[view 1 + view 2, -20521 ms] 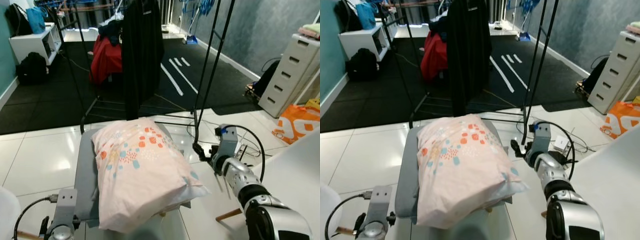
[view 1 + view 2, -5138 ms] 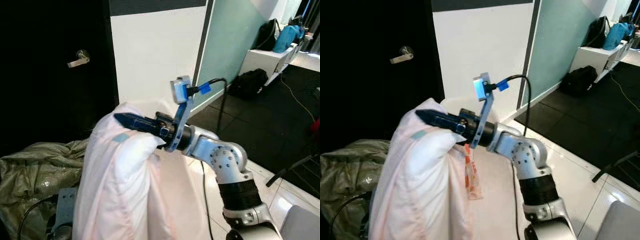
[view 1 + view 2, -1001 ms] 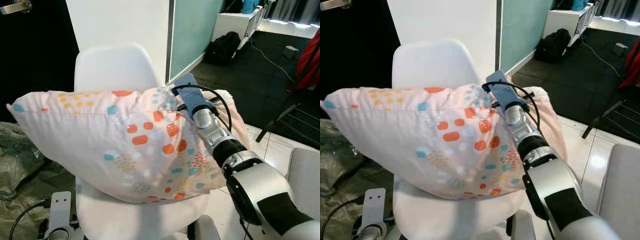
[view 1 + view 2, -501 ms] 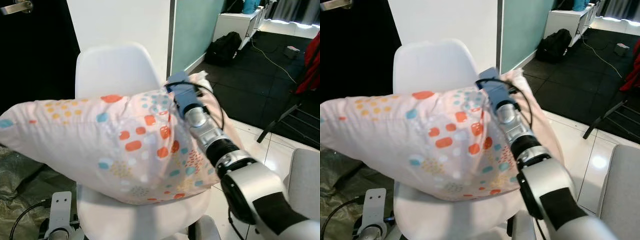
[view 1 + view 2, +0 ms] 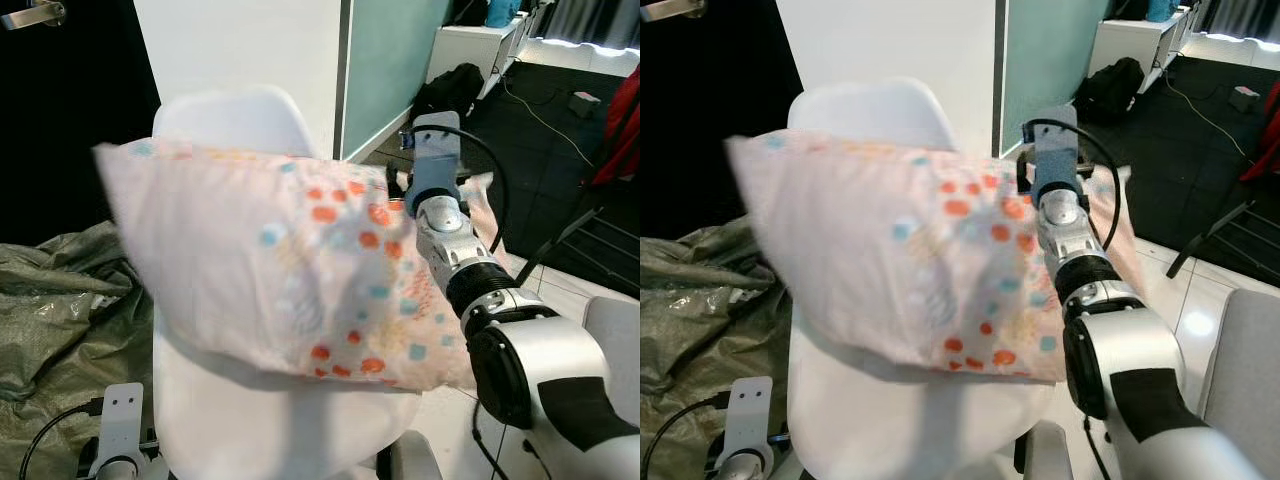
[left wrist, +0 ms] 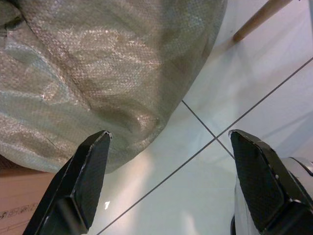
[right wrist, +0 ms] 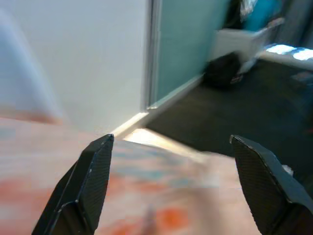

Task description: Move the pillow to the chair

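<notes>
at 7 o'clock in the eye views the left arm hangs low, partly cut off by the frame edge; in its wrist view the left gripper has its fingers spread wide with nothing between them, above glossy white tile, a crinkled grey-green woven sack and a wooden leg.

at centre the pillow, soft pink cloth with orange and teal dots, is smeared by motion blur and covers most of the chair's seat; whether it rests on the seat or hangs above it is hard to tell. the white moulded chair shows its rounded back at 11 o'clock.

at 2 o'clock the right arm reaches over the pillow's right end. the right gripper is wide apart, the blurred pillow below its fingers, not pinched.

farther off, a black bag at 1 o'clock.
</notes>
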Motion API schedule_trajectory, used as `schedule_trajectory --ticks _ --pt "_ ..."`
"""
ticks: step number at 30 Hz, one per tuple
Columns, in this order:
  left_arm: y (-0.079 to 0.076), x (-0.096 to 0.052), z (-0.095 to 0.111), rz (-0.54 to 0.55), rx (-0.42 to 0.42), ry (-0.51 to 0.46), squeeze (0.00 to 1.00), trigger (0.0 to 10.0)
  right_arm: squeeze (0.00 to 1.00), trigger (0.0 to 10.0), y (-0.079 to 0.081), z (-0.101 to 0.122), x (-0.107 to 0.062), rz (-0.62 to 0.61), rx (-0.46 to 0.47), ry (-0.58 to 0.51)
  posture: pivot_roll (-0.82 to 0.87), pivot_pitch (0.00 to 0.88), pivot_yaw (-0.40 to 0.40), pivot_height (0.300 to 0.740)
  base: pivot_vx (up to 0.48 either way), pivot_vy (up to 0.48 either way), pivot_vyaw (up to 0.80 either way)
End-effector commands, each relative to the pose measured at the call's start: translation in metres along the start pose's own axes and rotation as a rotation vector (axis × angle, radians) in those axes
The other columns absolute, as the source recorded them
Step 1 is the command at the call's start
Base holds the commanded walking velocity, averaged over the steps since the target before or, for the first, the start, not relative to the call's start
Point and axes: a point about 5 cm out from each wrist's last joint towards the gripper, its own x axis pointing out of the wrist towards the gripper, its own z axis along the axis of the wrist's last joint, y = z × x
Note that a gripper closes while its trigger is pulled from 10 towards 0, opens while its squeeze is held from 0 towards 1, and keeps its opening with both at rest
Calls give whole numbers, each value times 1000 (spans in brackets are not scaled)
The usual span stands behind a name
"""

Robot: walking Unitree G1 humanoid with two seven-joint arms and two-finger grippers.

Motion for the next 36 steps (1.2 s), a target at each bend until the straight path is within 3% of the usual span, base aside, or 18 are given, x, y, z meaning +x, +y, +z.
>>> schedule_trajectory --ticks 1,2,3,4,5,6,7,8,9,11,13,15,22,26,27,29,31,36 --pt "-11 -2 -2 -39 17 9 0 10000 965 10000 6 0 0 47 36 0 -60 69 -21 453 0 0 0" --pt "-11 -2 -2 -39 17 9 0 10000 965 10000 6 0 0 47 36 0 -60 69 -21 453 0 0 0" --pt "-11 -2 -2 -40 18 10 0 10000 800 10000 12 -2 -1 104 40 0 -63 65 -19 453 0 0 0" --pt "-11 -2 -2 -41 19 11 0 10000 0 10000 30 -17 -7 278 -28 55 -67 62 -15 453 0 0 0" --pt "-11 -2 -2 -41 19 11 0 10000 0 10000 30 -17 -7 278 -28 55 -67 62 -15 453 0 0 0" --pt "-11 -2 -2 -42 20 11 0 10000 0 10000 46 -36 -15 427 -148 130 -67 62 -15 453 0 0 0" --pt "-11 -2 -2 -42 20 11 0 10000 0 10000 46 -36 -15 427 -148 130 -67 62 -15 453 0 0 0" --pt "-11 -2 -2 -42 20 12 0 10000 0 10000 54 -62 -25 539 -262 262 -65 63 -18 453 0 0 0" --pt "-11 -2 -2 -42 20 12 0 10000 0 10000 54 -62 -25 539 -262 262 -65 63 -18 453 0 0 0" --pt "-11 -2 -2 -39 16 10 0 10000 0 10000 50 -109 -47 608 -409 567 -64 69 -21 453 0 0 0" --pt "-11 -2 -2 -39 16 10 0 10000 0 10000 50 -109 -47 608 -409 567 -64 69 -21 453 0 0 0" --pt "-11 -2 -2 -36 14 9 0 10000 0 10000 46 -131 -62 653 -485 699 -62 73 -19 453 0 0 0" --pt "-11 -2 -2 -33 12 8 0 10000 0 10000 42 -145 -73 710 -532 792 -63 78 -24 453 0 0 0" --pt "-9 -2 -1 -24 4 2 0 10000 0 10000 62 -149 -85 947 -491 788 -62 82 -24 453 0 0 0" --pt "-9 -2 -1 -24 4 2 0 10000 0 10000 62 -149 -85 947 -491 788 -62 82 -24 453 0 0 0" --pt "-8 -1 0 -23 4 1 0 10000 0 10000 72 -152 -94 1108 -502 782 -62 83 -23 453 0 0 0" --pt "-8 -1 0 -23 5 0 0 10000 0 10000 73 -153 -96 1122 -507 782 -62 83 -23 453 0 0 0" --pt "-8 -1 0 -23 6 -1 0 10000 0 10000 60 -156 -91 1038 -669 780 -64 84 -22 453 0 0 0"
